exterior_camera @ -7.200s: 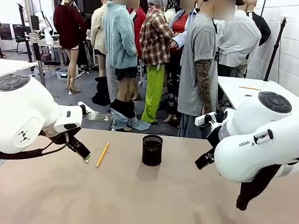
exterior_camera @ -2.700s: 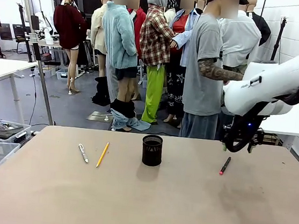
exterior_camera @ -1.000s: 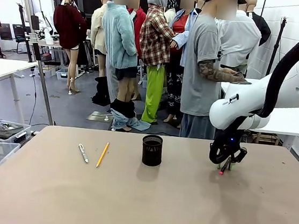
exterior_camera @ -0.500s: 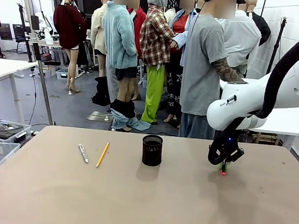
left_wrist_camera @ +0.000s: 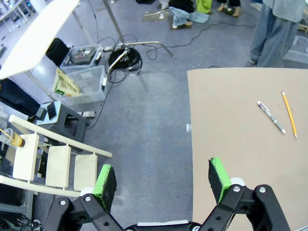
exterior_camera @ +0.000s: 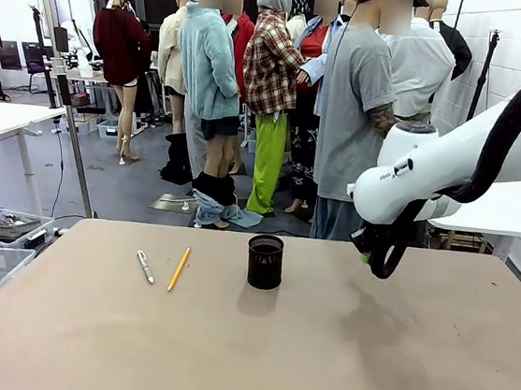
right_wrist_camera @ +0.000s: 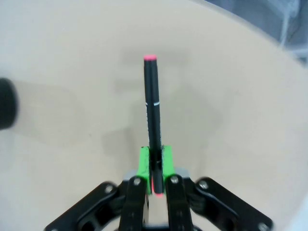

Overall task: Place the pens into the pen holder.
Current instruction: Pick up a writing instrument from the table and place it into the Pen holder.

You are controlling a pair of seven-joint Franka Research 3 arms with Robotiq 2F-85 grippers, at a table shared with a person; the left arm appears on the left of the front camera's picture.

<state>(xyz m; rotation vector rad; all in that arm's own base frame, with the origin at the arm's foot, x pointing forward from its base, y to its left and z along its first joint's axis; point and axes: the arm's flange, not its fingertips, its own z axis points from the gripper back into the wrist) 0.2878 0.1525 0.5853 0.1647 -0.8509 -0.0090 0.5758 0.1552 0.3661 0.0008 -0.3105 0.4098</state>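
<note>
Pen held: red-tipped pen (right_wrist_camera: 153,106), black barrel, up off the worktop (exterior_camera: 223,360) in the right claw (right_wrist_camera: 155,161), which hangs to the right of the holder (exterior_camera: 264,261) and higher than its rim.
Grip: green pads shut on the barrel near one end; most of the length juts beyond the fingertips, red tip farthest out.
Handling: judged light, stiff and smooth-barrelled. With so much overhang it may pivot or slide between the pads. A hold nearer mid-barrel would be steadier, though the end hold leaves a long free part to lower into the cup.
Pens lying: white pen (exterior_camera: 145,267) and pencil (exterior_camera: 179,269) flat on the worktop, just beside each other but apart, left of the holder.
Their handling: equally thin and light; they lie low, so the pads must close across the barrel close to the surface. The pencil is likely to roll.
Holder: black mesh cup, upright near mid-worktop. Nothing rises above its rim and the inside cannot be seen.
Left claw (left_wrist_camera: 162,180): jaws wide apart, empty, over the floor beyond the worktop's edge, well apart from the lying pens.
</note>
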